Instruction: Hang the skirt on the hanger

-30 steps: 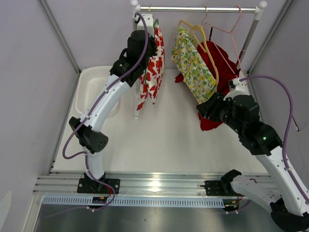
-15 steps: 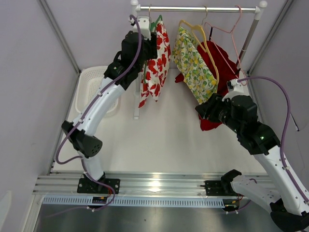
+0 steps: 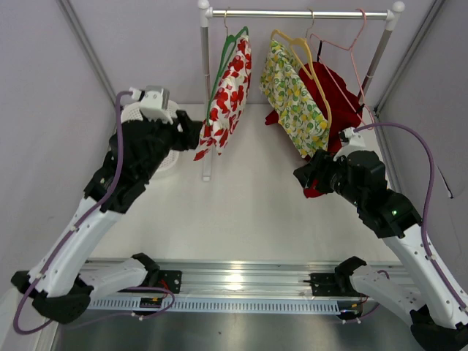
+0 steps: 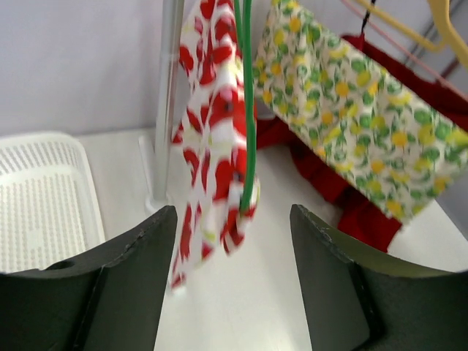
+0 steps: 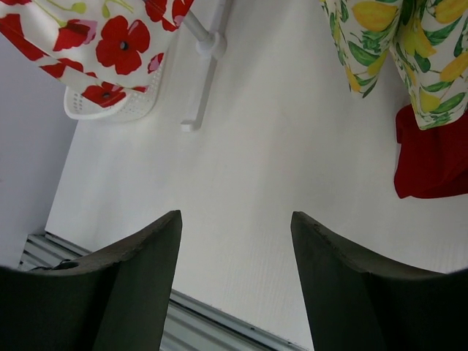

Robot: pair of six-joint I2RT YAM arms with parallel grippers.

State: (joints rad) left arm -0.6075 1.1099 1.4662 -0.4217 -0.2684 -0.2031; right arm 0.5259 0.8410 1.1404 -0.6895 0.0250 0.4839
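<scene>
White basket [image 4: 44, 197]: on the table, below and left of the clothes rail [image 3: 300, 13], partly covered by the left arm in the top view. Left gripper [image 4: 232, 219]: below the rail's left end, jaws spread, nothing between them; the hanging cloth lies just beyond the fingertips, and whether it brushes them cannot be told. Poppy-print skirt [image 3: 228, 95]: red on white, draped over the green hanger [image 4: 247, 110], whose hook sits on the rail near its left end; the hem hangs free below the rail, clear of the table. Lemon-print garment [image 3: 292, 99]: on a yellow hanger [image 3: 311, 62], mid-rail. Red garment [image 3: 338, 99]: behind the lemon print, toward the rail's right end, its own hanger not made out. Pink hanger [image 3: 340, 47]: right part of the rail, apparently bare. Right gripper [image 5: 235, 219]: low under the rail's right half, near the hem of the red garment, jaws spread and empty, facing the table. Status, as judged: skirt on hanger and hanger on rail, so the placement looks complete. Nothing appears left except drawing both arms clear without snagging the cloth.
</scene>
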